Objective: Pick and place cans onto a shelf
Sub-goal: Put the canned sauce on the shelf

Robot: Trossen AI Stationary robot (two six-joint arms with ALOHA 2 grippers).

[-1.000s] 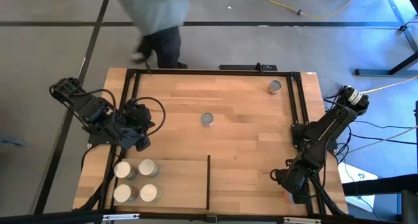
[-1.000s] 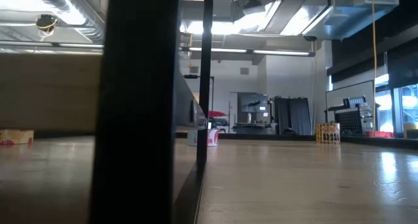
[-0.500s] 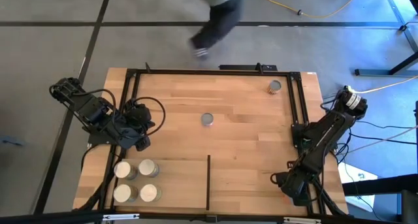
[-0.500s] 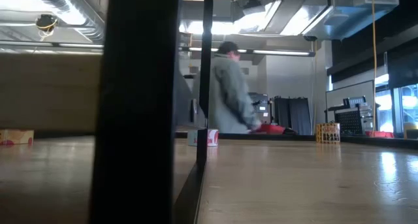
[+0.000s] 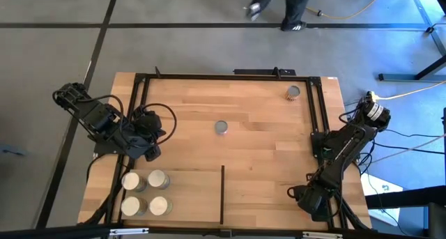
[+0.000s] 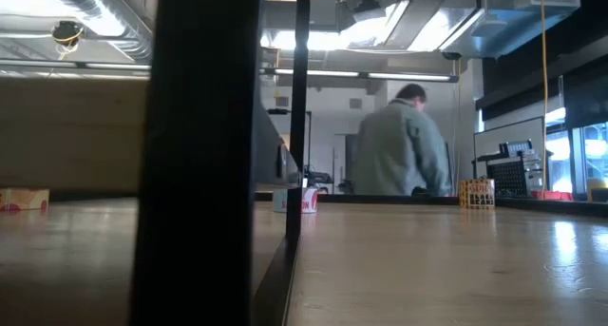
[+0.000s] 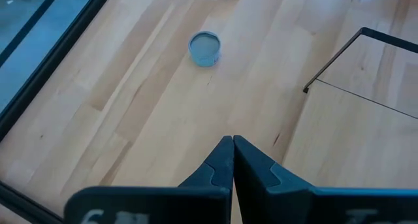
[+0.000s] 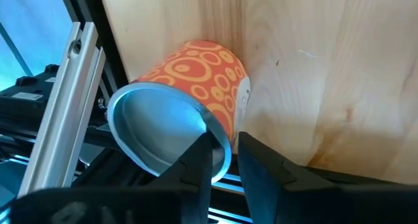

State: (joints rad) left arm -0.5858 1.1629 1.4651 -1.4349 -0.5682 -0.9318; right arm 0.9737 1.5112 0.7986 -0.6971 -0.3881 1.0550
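Observation:
Four cans (image 5: 145, 193) with pale tops stand on the light-wood shelf (image 5: 188, 197) at the near left, left of its black divider (image 5: 223, 194). A blue-sided can (image 5: 221, 127) stands mid-table and also shows in the left wrist view (image 7: 205, 48). Another can (image 5: 293, 93) stands at the far right. My left gripper (image 5: 150, 154) is shut and empty just beyond the shelf's far edge. My right gripper (image 5: 306, 199) is at the near right corner, closing on an orange ring-patterned can (image 8: 196, 87) that lies on its side. My right gripper has the rim (image 8: 225, 145) of the orange can's silver end in the narrow gap between its fingers. One finger (image 8: 196, 165) lies over the silver end and the other (image 8: 258, 162) is beside the patterned wall. The can lies on its side on the tabletop.
A black frame (image 5: 317, 120) runs along the table's edges, and an aluminium rail (image 8: 65, 93) lies right beside the orange can. The divider (image 6: 199, 155) blocks much of the low view. A person (image 6: 399, 155) walks beyond the far edge. Bare wood lies between shelf and far cans.
A person has walked from left to right beyond the table's far edge. My right arm has shifted slightly at the near right corner, and its gripper now covers the orange can in the high view. The left arm and the cans have kept still.

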